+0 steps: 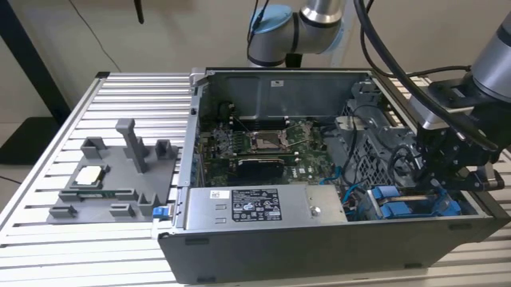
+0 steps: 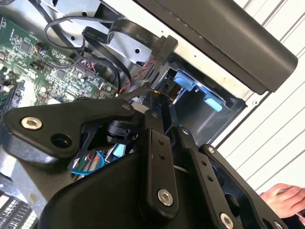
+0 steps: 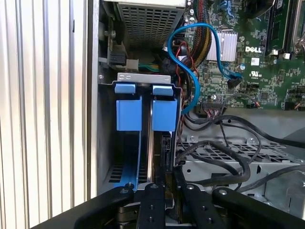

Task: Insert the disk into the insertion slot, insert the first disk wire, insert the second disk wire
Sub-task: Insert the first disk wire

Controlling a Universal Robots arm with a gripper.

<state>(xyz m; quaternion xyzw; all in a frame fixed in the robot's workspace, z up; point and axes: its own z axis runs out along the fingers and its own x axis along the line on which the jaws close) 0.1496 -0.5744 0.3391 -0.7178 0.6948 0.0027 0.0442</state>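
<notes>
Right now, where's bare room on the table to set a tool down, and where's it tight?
Exterior view, free: the slatted metal table behind the grey fixture plate, and the strip in front of it. Tight: the drive corner of the open grey computer case, where the black gripper sits among black cables.

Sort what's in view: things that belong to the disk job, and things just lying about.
Job: disk, insertion slot, tool, black cable near the tool (probably a disk wire).

Lying about: grey tray, silver labelled box, circuit board, a person's hand.
</notes>
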